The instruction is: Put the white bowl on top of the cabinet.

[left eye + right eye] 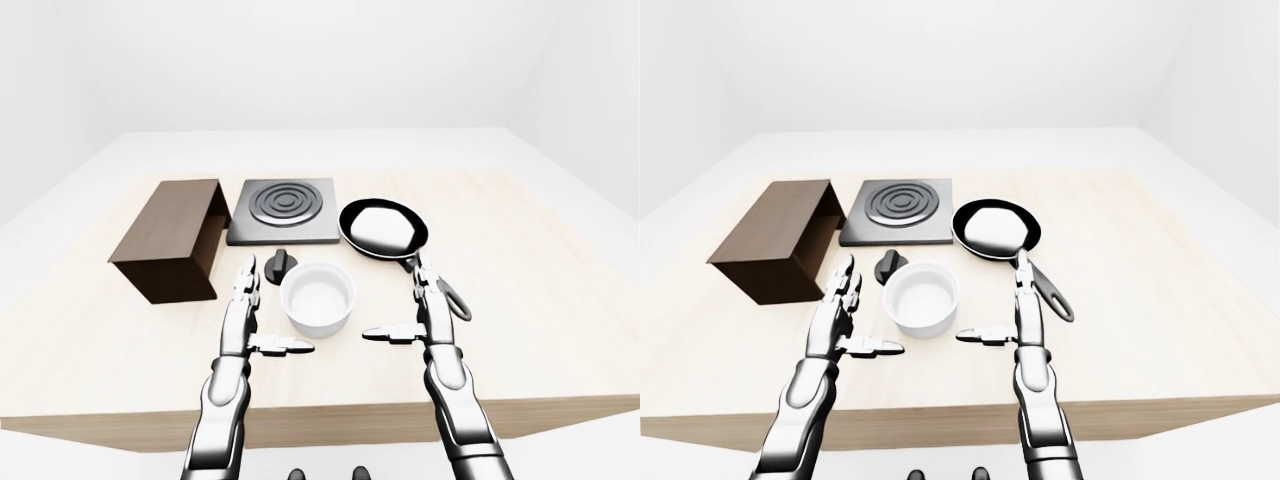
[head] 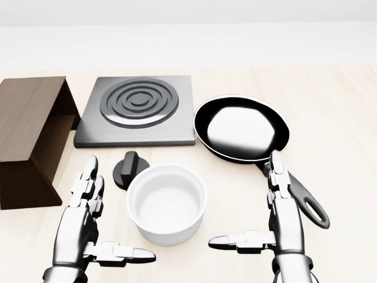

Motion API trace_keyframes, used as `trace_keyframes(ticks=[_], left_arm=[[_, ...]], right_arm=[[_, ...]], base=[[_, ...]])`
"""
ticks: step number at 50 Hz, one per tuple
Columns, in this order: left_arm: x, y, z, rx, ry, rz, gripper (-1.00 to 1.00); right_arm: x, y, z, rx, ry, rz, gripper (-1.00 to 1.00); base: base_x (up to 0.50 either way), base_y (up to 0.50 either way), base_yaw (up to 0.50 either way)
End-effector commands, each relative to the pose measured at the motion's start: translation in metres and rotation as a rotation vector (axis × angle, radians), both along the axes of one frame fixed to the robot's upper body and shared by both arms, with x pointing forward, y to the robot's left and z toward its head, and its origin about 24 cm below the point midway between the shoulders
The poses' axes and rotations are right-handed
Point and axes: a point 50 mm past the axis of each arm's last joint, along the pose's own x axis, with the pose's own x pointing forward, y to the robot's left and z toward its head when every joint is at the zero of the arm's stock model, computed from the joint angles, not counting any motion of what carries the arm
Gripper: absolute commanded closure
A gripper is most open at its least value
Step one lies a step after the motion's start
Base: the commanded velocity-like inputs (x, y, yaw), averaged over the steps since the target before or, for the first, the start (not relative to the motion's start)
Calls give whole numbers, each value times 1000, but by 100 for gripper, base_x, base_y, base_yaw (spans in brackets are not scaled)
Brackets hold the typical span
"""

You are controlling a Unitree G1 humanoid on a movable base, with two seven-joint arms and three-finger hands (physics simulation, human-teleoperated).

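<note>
White bowl (image 2: 166, 203) sits upright on the pale wooden table (image 2: 341, 147), near the robot, between its two raised hands and touching neither.

At the far left in the head view stands the dark brown cabinet (image 2: 26, 135), a box with its open side facing right; its flat top is bare. Near its lower right corner is the left hand (image 2: 88, 227), spread wide: the fingers (image 2: 88, 186) point away from the robot and the thumb juts right toward the bowl, holding nothing. Just right of those fingers, and just beyond the bowl's left rim, lies a small black knob (image 2: 130, 168). Farther off, right of the cabinet, lies the square grey hotplate (image 2: 136, 109) with its raised concentric rings.

Right of the hotplate rests a black frying pan (image 2: 241, 128), a bright glare filling its base, its handle running toward the near right and ending in a loop. The right hand (image 2: 274, 227) hangs wide open there, fingers extended over the pan's handle in this view, thumb pointing left toward the bowl, and nothing in its grasp. Whether it touches the handle cannot be told.
</note>
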Motion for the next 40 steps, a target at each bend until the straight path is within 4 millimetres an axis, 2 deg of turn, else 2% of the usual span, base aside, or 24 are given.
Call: trace_keyframes(ticks=[1,16,19,26,27,40], left_arm=[[-2,-1,1,23,-8,2,-100],[-2,4,7,89,-22,54,-100],[0,8,11,207,-40,148,-100],[5,-11,8,362,-16,130,-100],[8,-40,21,378,-88,67,-100],[4,-49,27,399,-128,50,-100]], right_arm=[[-1,0,0,7,-1,-2,-100],[-4,-1,2,6,-9,1,-100],[-3,-3,4,13,-17,-1,-100],[-1,-7,8,19,-36,-11,-100],[1,-20,20,78,-44,-11,-100],[1,-25,24,93,-51,-14,-100]], base=[[0,0,0],[0,0,0],[0,0,0],[0,0,0],[0,0,0],[0,0,0]])
